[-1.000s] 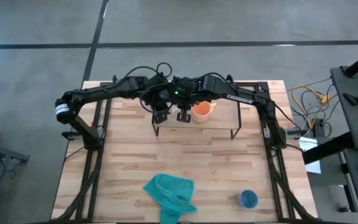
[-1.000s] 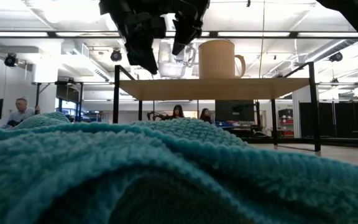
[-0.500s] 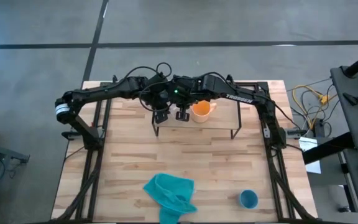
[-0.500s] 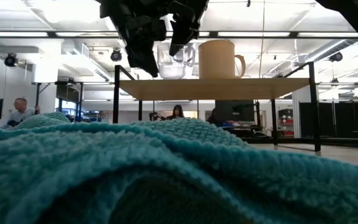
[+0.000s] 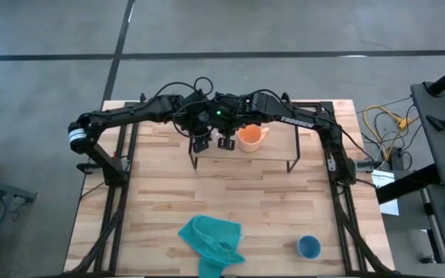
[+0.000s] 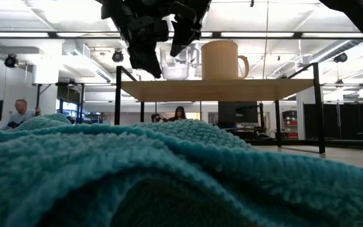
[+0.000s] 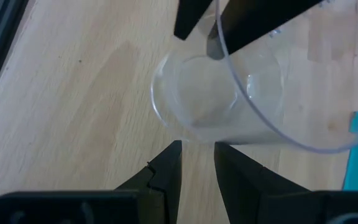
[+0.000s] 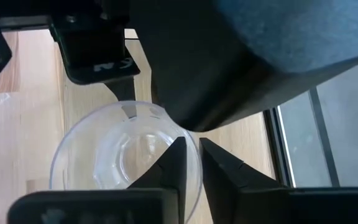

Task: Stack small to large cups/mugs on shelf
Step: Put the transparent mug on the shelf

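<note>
Right gripper [image 8: 189, 163]: fingers nearly closed on the clear glass cup [image 8: 114, 149] rim.
Other arm: dark, just beyond the cup.
Under cup: light wood.

from above, the clear glass cup [image 5: 216, 141] is almost lost between the two dark grippers, only a pale spot. in the low view the teal cloth [image 6: 169, 176] fills the whole lower part, so the table top and the blue cup are hidden there, and the arms are cut at the upper edge. the left wrist view cuts the cup's rim at its border. in the right wrist view the other arm's dark body covers much of the shelf [image 8: 36, 68].
</note>
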Available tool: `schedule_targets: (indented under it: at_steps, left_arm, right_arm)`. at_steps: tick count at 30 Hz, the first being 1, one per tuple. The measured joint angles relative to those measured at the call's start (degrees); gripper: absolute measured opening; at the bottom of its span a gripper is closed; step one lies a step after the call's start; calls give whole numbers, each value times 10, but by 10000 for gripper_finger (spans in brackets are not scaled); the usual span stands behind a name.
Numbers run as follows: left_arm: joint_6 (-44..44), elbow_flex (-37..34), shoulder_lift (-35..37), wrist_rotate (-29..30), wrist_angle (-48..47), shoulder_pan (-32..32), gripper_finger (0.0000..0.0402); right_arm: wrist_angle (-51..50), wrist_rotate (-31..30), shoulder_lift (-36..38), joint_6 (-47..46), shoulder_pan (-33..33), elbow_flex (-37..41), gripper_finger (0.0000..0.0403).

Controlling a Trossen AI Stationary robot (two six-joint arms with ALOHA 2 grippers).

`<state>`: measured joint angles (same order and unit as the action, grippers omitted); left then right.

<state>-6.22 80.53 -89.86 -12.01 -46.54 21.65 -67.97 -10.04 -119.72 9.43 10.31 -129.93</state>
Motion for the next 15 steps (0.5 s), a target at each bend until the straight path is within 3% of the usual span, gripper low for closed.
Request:
schedule_targets:
  at_steps: [15]
  left_arm:
    - [-2,-3,0,0,-8,5,81]
  right_arm:
    - [13,-1,0,-1,0,0,82]
